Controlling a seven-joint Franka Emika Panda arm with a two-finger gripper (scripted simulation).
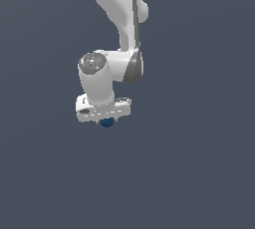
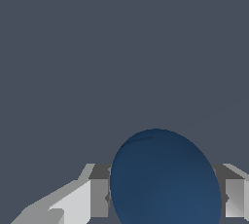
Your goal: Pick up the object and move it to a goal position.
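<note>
From the exterior view, the white gripper [image 1: 106, 119] hangs low on the arm [image 1: 119, 19] with the small dark blue ball [image 1: 106, 122] peeping out just beneath its body; nothing else shows against the grey ground. In the wrist view the ball [image 2: 165, 179] fills the gap between the fingers [image 2: 98, 196], each pad touching a flank, so the gripper looks clenched on it; being smooth and round it will likely prove light, hard and slippery, best held across its widest girth.

Ball [image 2: 165, 179]: dark blue, plain, unpatterned. Pincer [image 1: 106, 119]: white body, grey fingers [image 2: 99, 196] with paler grey faces. Arm [image 1: 117, 19]: white shell, dark grey joint seams, mottled grey cap. Backdrop behind the arm: uniform slate grey-blue.
</note>
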